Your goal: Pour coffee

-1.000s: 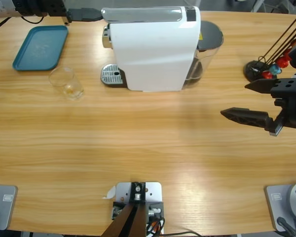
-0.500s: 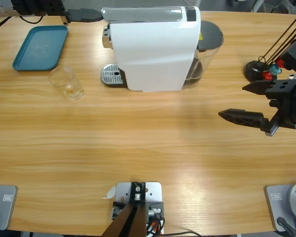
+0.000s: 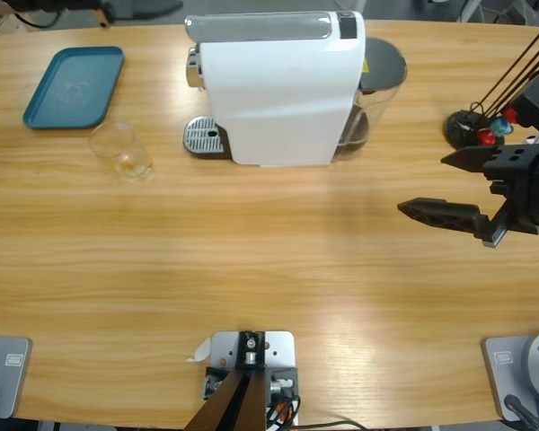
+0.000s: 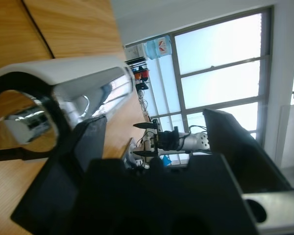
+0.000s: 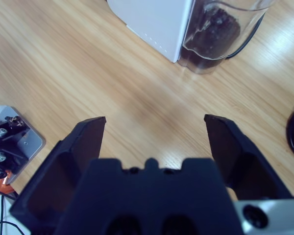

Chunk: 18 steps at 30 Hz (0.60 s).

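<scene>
A white coffee machine (image 3: 274,85) stands at the table's far middle, with a silver drip grate (image 3: 205,136) at its left end. An empty-looking clear glass (image 3: 121,151) stands left of the grate, beside a teal tray (image 3: 72,85). The coffee is out of view. My right gripper (image 3: 424,184) hovers open at the right side, nothing between its fingers; its wrist view shows the right gripper (image 5: 154,119) over bare wood, facing the machine's dark water tank (image 5: 220,29). My left gripper (image 4: 154,120) is open, close to the machine's silver top (image 4: 63,81). Only a black tip (image 3: 135,9) shows at the top edge.
A black stand of thin rods with red and blue capsules (image 3: 485,126) stands at the far right, just behind the right gripper. Bare wood spreads across the table's middle and front. The left wrist view looks across the room to windows and the right arm (image 4: 161,142) far off.
The left arm has risen slightly at the top edge, leaving only a black tip in the high view. The right gripper shifted slightly left a second ago and has held still since.
</scene>
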Each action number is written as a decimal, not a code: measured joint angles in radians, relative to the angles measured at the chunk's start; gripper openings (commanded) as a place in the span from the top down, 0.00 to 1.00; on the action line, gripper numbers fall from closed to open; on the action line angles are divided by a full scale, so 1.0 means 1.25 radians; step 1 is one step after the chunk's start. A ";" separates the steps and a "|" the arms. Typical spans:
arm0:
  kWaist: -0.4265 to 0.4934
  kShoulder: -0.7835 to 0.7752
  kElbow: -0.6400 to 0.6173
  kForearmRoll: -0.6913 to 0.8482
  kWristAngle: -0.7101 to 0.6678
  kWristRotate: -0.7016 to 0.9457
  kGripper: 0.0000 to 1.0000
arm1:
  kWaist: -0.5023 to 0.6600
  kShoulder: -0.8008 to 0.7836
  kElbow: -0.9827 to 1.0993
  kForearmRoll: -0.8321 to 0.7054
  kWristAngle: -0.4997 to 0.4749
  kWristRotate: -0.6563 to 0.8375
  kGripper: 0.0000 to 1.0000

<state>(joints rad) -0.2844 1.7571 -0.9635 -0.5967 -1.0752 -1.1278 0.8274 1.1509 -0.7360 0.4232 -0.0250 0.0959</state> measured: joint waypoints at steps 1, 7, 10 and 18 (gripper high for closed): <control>0.000 -0.006 0.000 0.000 0.000 0.000 0.14 | 0.000 0.000 0.000 0.000 0.000 0.000 0.11; -0.005 -0.008 0.001 0.000 0.000 0.000 0.14 | 0.000 0.000 0.000 0.000 0.000 0.000 0.11; 0.009 -0.008 0.015 -0.001 0.000 0.000 0.15 | 0.000 0.000 0.000 0.000 0.000 0.000 0.11; 0.089 -0.010 0.094 -0.002 0.012 0.001 0.14 | 0.000 0.000 0.000 0.000 -0.001 0.000 0.11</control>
<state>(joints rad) -0.1736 1.7451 -0.8463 -0.5992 -1.0605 -1.1268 0.8274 1.1510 -0.7360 0.4232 -0.0265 0.0960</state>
